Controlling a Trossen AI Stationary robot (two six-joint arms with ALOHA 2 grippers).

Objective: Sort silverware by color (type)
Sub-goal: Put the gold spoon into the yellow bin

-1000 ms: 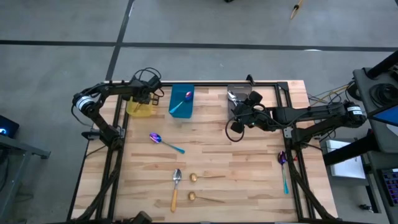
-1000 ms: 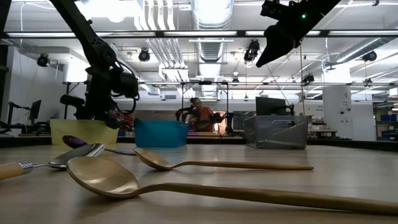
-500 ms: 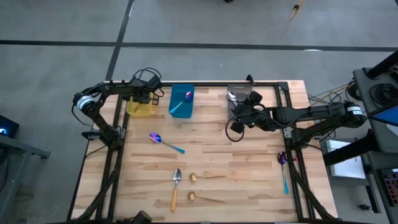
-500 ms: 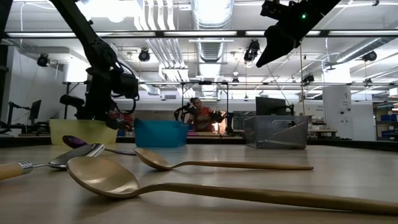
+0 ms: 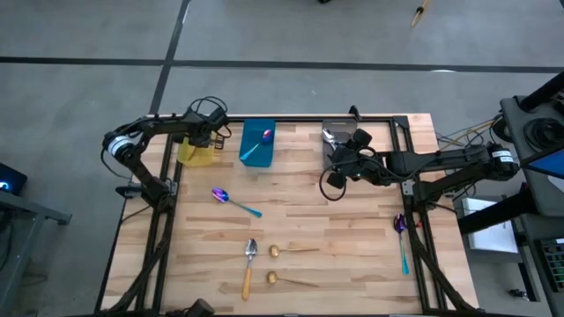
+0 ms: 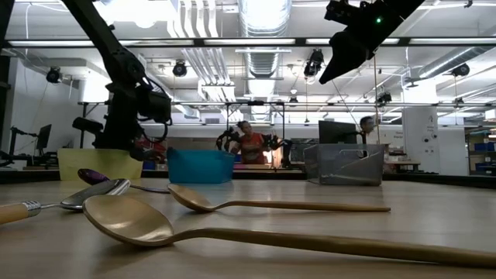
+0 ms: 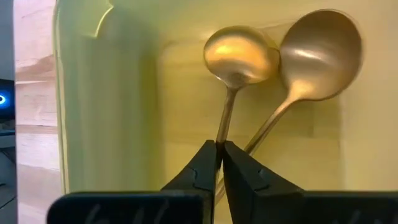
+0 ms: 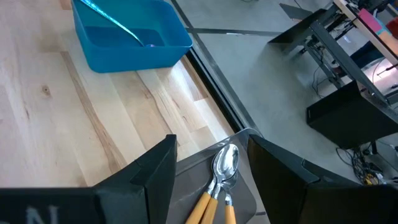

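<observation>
Two thin all-gold spoons [image 7: 240,57] lie in the yellow rectangular bin [image 7: 106,99], their handle ends hidden behind the left hand [image 7: 220,163], fingers pressed together, while the right hand [image 8: 210,163], fingers spread, hangs over orange-handled silver spoons [image 8: 222,168], handles cut off.

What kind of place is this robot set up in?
Probably a robotics lab or workshop: exposed ceiling ducts and strip lights overhead, a bare concrete floor, and people at workstations beyond the wooden table.
</observation>
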